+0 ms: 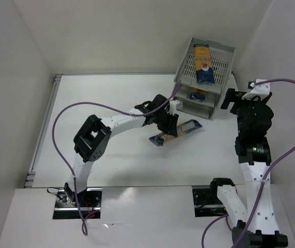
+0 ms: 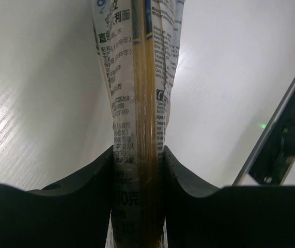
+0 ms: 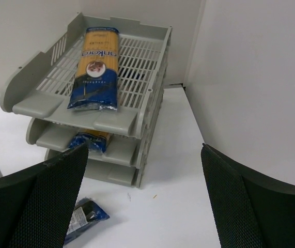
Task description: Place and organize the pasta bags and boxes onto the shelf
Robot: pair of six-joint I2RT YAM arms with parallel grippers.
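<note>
Our left claw [image 2: 137, 173] is clenched near the middle of a spaghetti packet [image 2: 137, 77] just in front of the grey three-tier shelf [image 3: 39, 106], a sound hold, we judge, for this light, stiff, brittle bundle in slick film; our right claw [image 3: 144, 196] gapes empty.

Brand reading roughly "ankara" on top-tray spaghetti packet [image 3: 95, 67], Chinese print and "00克" on held packet [image 2: 137, 103]

Glossy plastic packet [image 2: 137, 103]; matt grey plastic shelf [image 3: 113, 121]
</note>
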